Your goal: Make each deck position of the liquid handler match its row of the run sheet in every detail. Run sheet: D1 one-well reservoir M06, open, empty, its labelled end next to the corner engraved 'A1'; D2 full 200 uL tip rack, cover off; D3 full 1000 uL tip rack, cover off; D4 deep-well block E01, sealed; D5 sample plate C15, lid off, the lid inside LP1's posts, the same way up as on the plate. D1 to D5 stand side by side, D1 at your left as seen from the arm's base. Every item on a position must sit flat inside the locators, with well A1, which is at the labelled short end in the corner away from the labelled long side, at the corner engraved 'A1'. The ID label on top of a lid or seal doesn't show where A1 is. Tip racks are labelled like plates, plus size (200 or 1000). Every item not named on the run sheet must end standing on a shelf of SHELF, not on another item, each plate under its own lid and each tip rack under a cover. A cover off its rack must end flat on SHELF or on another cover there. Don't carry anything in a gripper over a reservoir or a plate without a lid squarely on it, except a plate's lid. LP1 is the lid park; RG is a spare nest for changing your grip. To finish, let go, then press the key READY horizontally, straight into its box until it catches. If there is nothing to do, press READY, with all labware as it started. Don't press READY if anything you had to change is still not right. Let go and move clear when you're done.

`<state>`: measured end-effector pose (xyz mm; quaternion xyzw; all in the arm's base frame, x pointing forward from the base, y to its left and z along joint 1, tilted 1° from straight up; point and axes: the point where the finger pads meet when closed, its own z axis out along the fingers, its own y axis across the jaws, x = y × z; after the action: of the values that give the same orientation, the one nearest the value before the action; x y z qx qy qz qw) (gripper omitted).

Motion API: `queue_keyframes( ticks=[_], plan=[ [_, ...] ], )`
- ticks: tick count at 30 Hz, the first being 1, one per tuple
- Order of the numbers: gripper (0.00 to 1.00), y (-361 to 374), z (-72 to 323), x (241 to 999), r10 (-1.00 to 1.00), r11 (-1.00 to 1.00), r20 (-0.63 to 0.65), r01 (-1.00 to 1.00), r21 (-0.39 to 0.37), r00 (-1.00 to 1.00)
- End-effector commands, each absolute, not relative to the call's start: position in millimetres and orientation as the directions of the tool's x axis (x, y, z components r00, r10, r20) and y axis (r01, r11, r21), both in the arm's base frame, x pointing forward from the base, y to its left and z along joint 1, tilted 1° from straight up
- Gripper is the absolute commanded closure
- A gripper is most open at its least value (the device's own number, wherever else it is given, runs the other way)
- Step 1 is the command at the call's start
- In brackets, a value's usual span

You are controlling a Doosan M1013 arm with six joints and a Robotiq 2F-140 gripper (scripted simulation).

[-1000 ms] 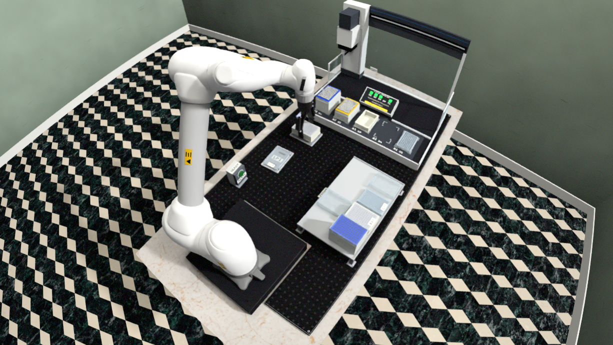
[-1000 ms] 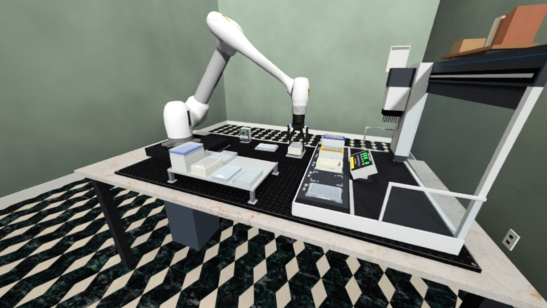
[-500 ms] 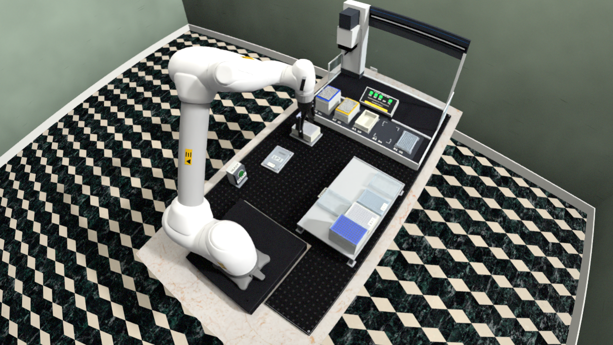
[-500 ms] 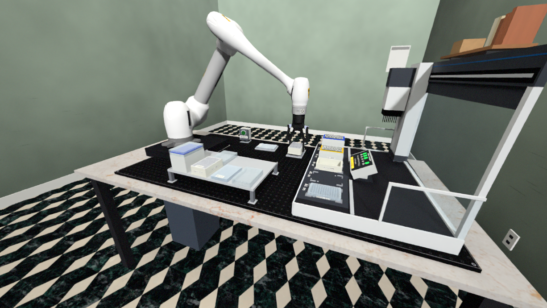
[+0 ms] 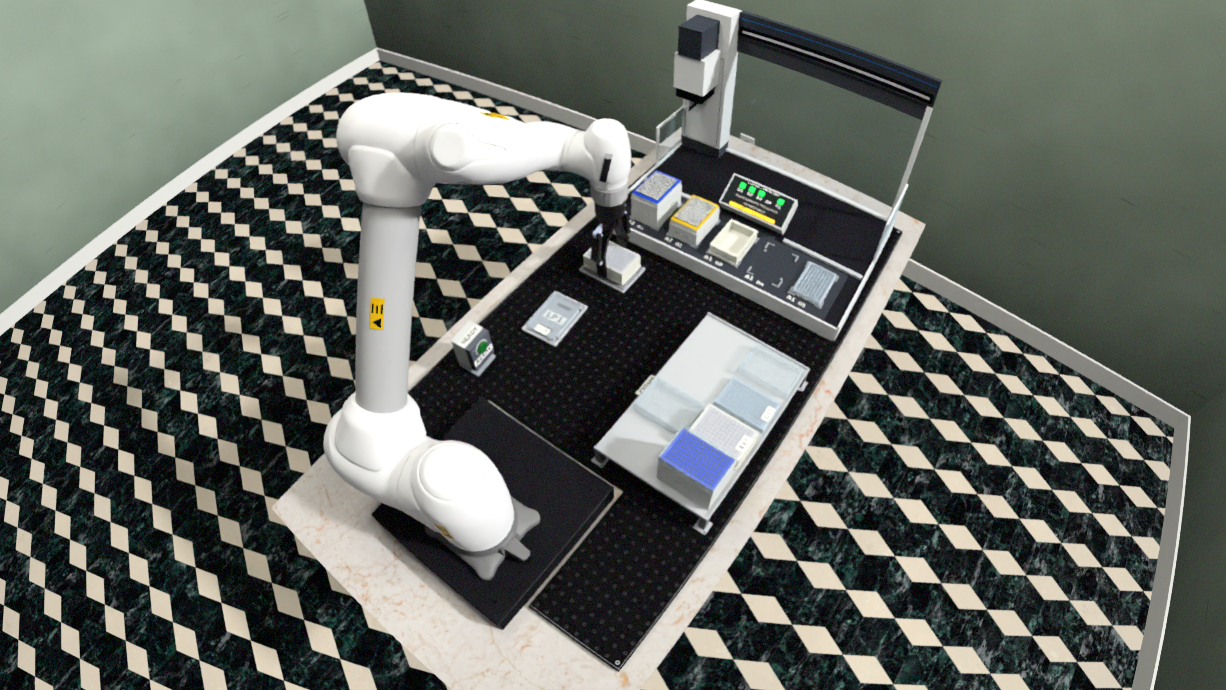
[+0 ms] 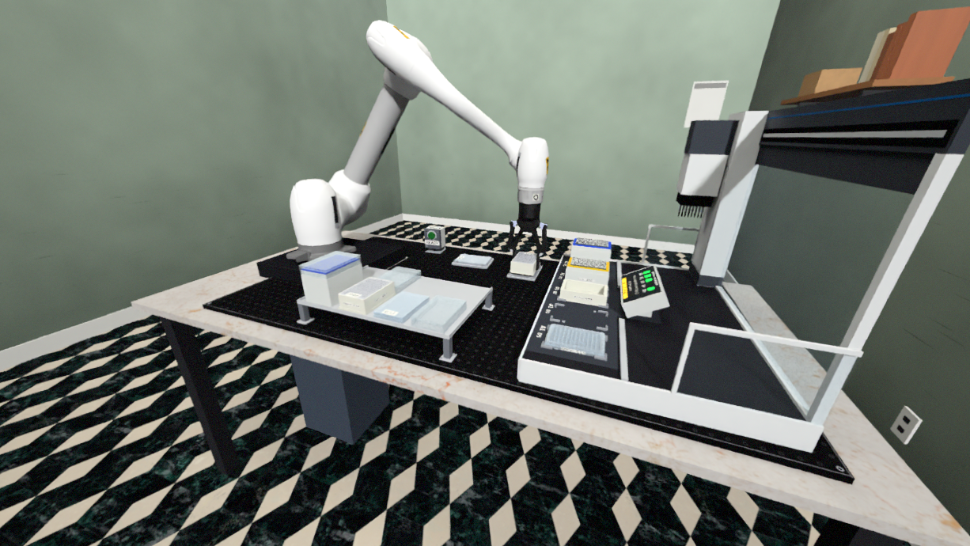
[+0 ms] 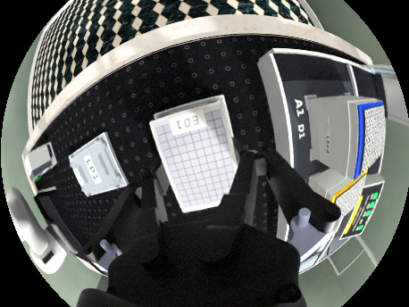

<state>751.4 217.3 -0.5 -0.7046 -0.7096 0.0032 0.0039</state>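
My gripper (image 5: 603,255) (image 6: 527,247) (image 7: 200,154) is shut on the white sealed deep-well block E01 (image 5: 628,264) (image 6: 524,264) (image 7: 193,153). It grips the block's long sides at the grey RG nest (image 5: 590,273) (image 6: 524,276), left of the deck. On the deck a blue-rimmed tip rack (image 5: 656,193) (image 7: 373,128) stands at D1. A yellow-rimmed tip rack (image 5: 694,216) follows, then an open white reservoir (image 5: 734,241) (image 6: 582,291), an empty position (image 5: 776,265) (image 6: 575,313) and an unlidded clear sample plate (image 5: 813,282) (image 6: 575,337).
The lid park LP1 (image 5: 555,318) (image 6: 472,260) (image 7: 97,164) lies towards the arm's base, and the READY key box (image 5: 474,348) (image 6: 434,239) beyond it. SHELF (image 5: 686,351) (image 6: 471,293) carries a blue-covered rack (image 5: 696,458) (image 6: 330,276), a white plate (image 5: 723,428) and several clear lids or plates.
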Motion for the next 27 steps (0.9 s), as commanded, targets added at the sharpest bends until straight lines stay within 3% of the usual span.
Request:
queue_keyframes(
  ticks=[1,27],
  plan=[
    [0.90,217.5,-0.4,751.9,1.000,0.007,0.002,1.000,-0.009,-0.007],
    [0.90,217.5,-7.7,751.8,1.000,0.007,0.002,1.000,-0.009,-0.007]
  ],
)
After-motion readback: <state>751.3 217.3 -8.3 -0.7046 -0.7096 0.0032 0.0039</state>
